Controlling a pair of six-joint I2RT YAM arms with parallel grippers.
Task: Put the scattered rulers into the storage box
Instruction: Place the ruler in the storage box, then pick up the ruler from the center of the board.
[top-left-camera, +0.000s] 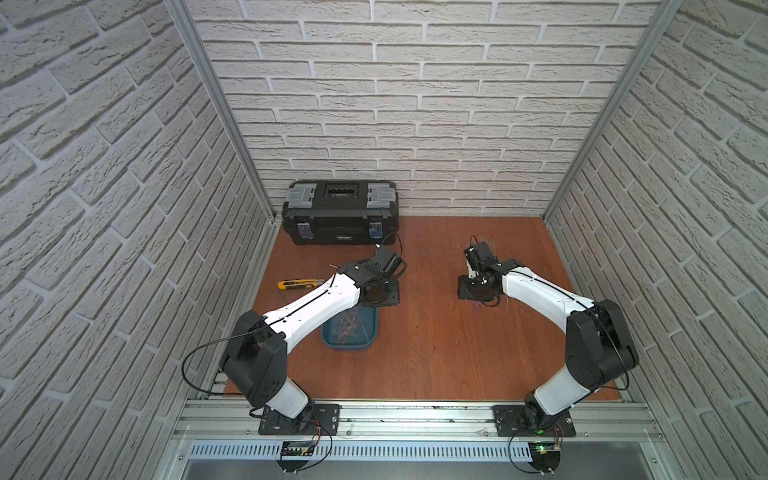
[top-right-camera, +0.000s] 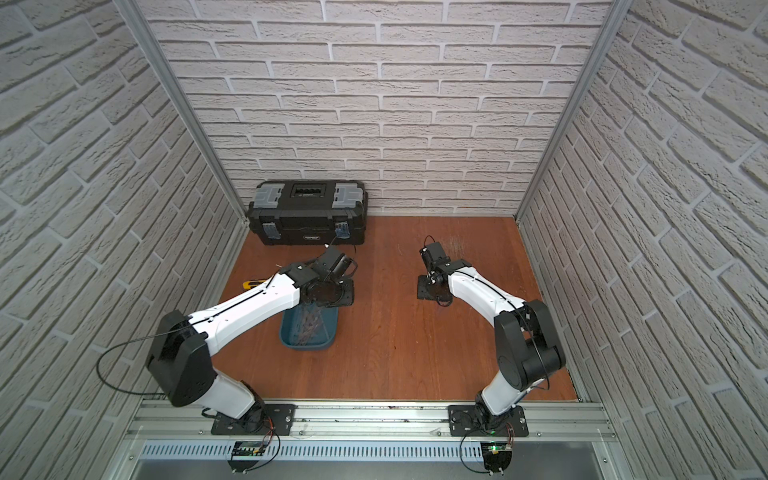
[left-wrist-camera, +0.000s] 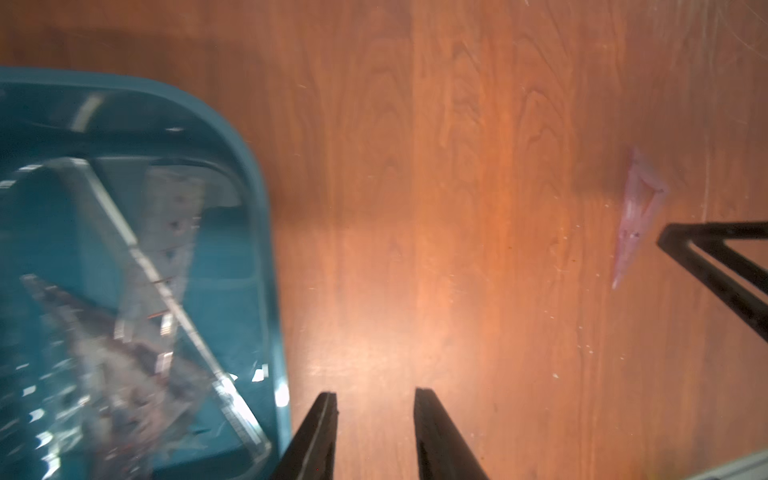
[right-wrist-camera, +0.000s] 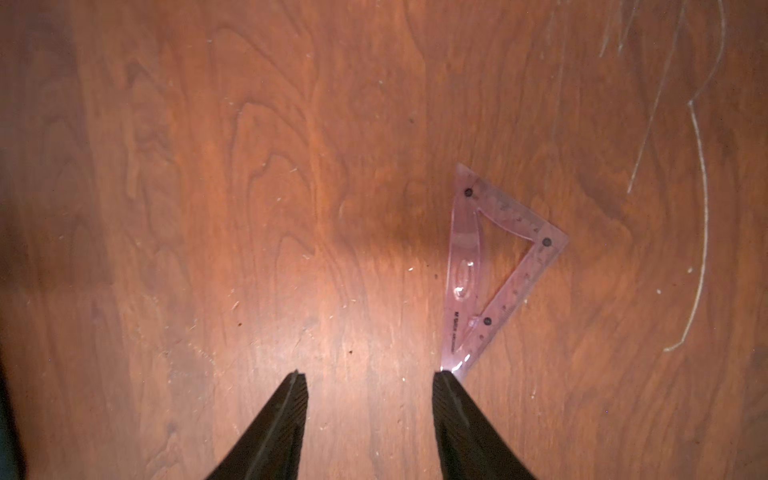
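The left end effector (left-wrist-camera: 376, 401) is hanging over bare desk (left-wrist-camera: 457, 166), just beside the rim of the storage box (left-wrist-camera: 259, 199). Its two black fingers (left-wrist-camera: 322, 436) are standing partly apart with only wood grain showing between them. It is gripping nothing and, as far as the left wrist view shows, touching nothing.

Inside the teal box, several clear rulers (left-wrist-camera: 141, 266) are lying piled across one another, straight strips and triangles overlapping, all blurred in that view.

The right end effector (right-wrist-camera: 368, 376) is also standing open, its gap wider and likewise empty. One fingertip (right-wrist-camera: 451, 386) is showing right at the narrow corner of a pink-tinted set square (right-wrist-camera: 461, 257) lying flat on the wood. The two are not actually touching. This set square is lying well apart from the box.

In a top view, a black toolbox (top-left-camera: 340, 212) is resting against the back wall, and a yellow utility knife (top-left-camera: 299, 284) is lying on the desk beside the left arm.
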